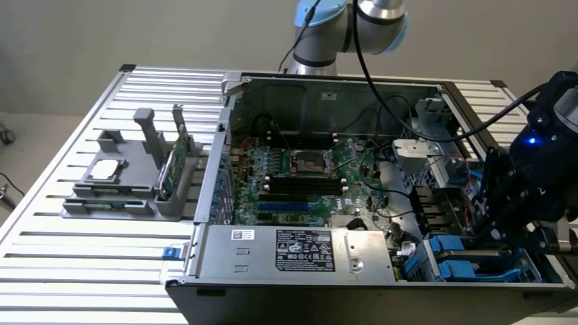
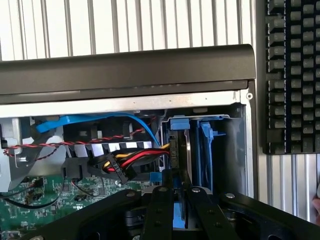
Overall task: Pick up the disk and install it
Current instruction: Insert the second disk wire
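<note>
The disk point(image 2: 181, 150) stands on edge in the drive bay at the front corner of the open computer case point(image 2: 125, 70), at the exterior view's right. I see it edge-on, a dark slab with a blue carrier frame. My gripper point(image 2: 177, 176) is shut on its upper edge from above, one black finger point(image 2: 161, 200) on each side. In the exterior view the gripper point(image 1: 499, 233) reaches down into that bay and hides part of the disk. A second blue carrier point(image 2: 206, 145) sits in the neighbouring slot, and blue carriers point(image 1: 456, 264) show below the gripper.
Red, yellow and black power cables point(image 2: 125, 162) and a blue data cable point(image 2: 100, 122) lie beside the bay. The motherboard point(image 1: 298, 176) and power supply point(image 1: 298, 250) occupy the case. A grey fixture point(image 1: 126, 186) holds a green card point(image 1: 176, 159) and a silver chip point(image 1: 107, 169). A keyboard point(image 2: 292, 75) lies beyond the case.
</note>
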Tool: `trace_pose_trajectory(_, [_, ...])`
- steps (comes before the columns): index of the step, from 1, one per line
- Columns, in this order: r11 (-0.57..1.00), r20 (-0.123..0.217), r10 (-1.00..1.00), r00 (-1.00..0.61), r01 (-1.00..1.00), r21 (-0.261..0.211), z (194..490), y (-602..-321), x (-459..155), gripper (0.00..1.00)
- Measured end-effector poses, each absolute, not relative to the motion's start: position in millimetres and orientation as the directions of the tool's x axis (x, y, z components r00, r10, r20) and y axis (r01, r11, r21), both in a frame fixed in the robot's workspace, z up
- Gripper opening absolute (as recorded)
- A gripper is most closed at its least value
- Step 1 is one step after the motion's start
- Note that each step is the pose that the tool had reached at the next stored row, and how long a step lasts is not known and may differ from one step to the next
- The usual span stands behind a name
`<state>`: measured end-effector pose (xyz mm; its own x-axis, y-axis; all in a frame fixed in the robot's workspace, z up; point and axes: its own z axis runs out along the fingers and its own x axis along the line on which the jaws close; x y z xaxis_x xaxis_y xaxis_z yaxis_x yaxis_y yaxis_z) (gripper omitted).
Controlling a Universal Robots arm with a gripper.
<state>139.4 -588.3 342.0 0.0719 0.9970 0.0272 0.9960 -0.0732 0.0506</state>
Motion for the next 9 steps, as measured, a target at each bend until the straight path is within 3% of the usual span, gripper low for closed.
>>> trace_pose_trajectory(9, [-0.074, 0.039, 0.997, 0.072, 0.996, 0.058, 341.7, -588.5, 138.0, 0.16])
